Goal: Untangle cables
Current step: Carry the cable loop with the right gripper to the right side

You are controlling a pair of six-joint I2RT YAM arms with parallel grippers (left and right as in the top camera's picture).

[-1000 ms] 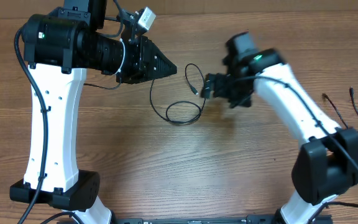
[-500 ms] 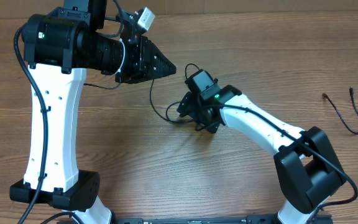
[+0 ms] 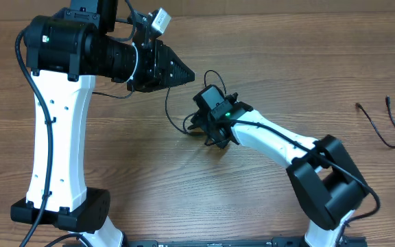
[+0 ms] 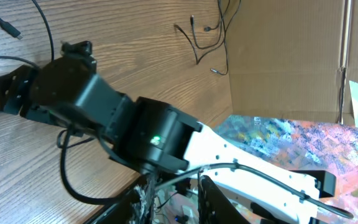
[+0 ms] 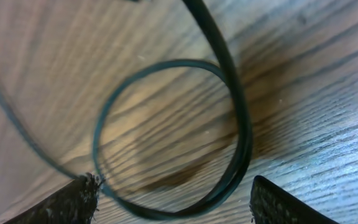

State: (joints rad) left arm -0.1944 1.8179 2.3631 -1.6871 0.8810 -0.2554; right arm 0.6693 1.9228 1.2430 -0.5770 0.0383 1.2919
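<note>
A thin black cable [image 3: 167, 103] lies on the wooden table, running from a small arc near the left gripper [image 3: 189, 73] down to a loop under my right gripper [image 3: 203, 132]. The right wrist view shows that loop [image 5: 238, 124] flat on the wood between my right gripper's [image 5: 179, 208] open fingers, one fingertip [image 5: 79, 199] touching the strand. The left gripper [image 4: 174, 185] hovers above the table with a narrow gap between its fingers and nothing visibly in it. From the left wrist I see the cable's plug end [image 4: 8, 28] and the right arm's gripper [image 4: 17, 93].
More thin black cables [image 3: 382, 123] lie at the table's right edge, also seen as loose cords [image 4: 197, 37] beside a cardboard box [image 4: 284, 56]. The left arm's white column [image 3: 53, 137] stands at the left, the right arm's base [image 3: 328, 185] at the lower right.
My right arm has swung left from the table's right side and come down over the cable's loop, its jaws a little narrower. The left arm has stayed put.
</note>
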